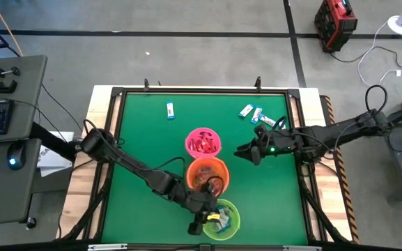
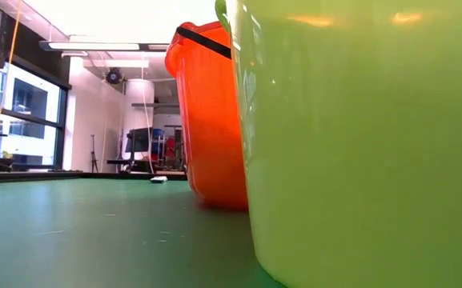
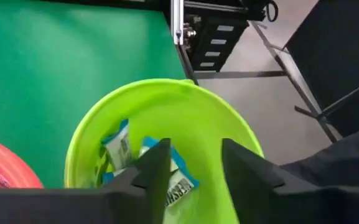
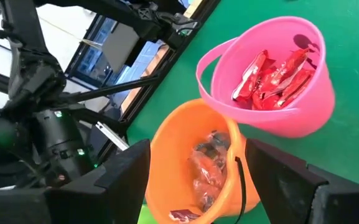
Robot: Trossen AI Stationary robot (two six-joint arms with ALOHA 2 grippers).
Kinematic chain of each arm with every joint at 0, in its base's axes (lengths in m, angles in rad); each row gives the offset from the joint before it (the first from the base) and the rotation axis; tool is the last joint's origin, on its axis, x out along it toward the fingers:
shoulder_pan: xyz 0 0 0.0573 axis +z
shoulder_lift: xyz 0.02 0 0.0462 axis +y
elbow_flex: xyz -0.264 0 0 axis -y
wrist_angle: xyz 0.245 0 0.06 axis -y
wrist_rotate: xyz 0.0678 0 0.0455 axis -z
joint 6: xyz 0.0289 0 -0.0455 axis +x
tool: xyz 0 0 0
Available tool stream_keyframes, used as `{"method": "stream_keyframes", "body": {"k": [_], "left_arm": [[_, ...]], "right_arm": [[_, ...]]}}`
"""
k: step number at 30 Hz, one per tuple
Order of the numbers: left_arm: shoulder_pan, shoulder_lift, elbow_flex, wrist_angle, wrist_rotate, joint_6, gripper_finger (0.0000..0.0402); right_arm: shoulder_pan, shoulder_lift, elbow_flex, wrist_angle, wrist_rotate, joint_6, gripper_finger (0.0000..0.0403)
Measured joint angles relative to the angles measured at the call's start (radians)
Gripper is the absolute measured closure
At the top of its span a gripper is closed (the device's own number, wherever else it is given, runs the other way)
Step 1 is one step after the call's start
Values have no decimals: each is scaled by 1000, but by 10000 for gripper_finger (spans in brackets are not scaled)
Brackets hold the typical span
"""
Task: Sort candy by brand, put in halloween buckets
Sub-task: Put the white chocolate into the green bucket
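Buckets stand in a row down the green table (image 1: 138, 139) seen from above, pink bucket (image 1: 203, 142) farthest, orange bucket (image 1: 207, 174) in the middle, lime green bucket (image 1: 223, 217) nearest, with the left gripper (image 1: 202, 224) over the green one's rim, the right gripper (image 1: 244, 153) hovering beside the pink one, and five blue-and-white candies (image 1: 170, 110) loose near the far edge. From table height the green bucket (image 2: 359, 144) fills the front with the orange bucket (image 2: 208, 120) behind it. The left wrist camera shows parted, empty jaws above blue-and-white packets (image 3: 118, 146) in the green bucket (image 3: 191, 106), while the right wrist camera shows wide, empty jaws over the orange bucket (image 4: 167, 143) holding orange-red candy and the pink bucket (image 4: 303, 118) holding red packets (image 4: 272, 78).
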Motion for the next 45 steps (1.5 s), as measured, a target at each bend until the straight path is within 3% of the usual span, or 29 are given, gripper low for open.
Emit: {"method": "stream_keyframes", "body": {"k": [3, 6, 9, 12, 17, 23, 27, 34, 38, 45], "left_arm": [[16, -18, 0, -26, 25, -11, 230], [57, -80, 0, -154, 87, -9, 201], [110, -176, 0, -322, 107, -5, 187], [167, -296, -22, -404, 76, 46, 185], [293, -517, -88, -396, -44, 119, 188], [508, -694, -189, -356, -122, 80, 188], [614, -731, -240, -354, -140, -29, 189], [660, -703, -288, -341, -165, -96, 189], [672, -674, -291, -344, -168, -89, 189], [699, -668, -290, -346, -159, 0, 189]], "right_arm": [[0, 0, 0, -4, 2, 7, 148], [0, 0, 0, -25, 59, 65, 148], [-22, 0, 0, -97, 153, 214, 148], [-80, 0, 0, -206, 169, 341, 148], [-239, 0, 0, -406, 103, 349, 148], [-568, 29, 0, -560, 63, 182, 148], [-762, 123, 0, -495, -13, 57, 148], [-936, 355, 2, -386, -53, -74, 148], [-995, 450, 2, -361, -9, -72, 148], [-1004, 530, 2, -270, 23, -23, 148]]}}
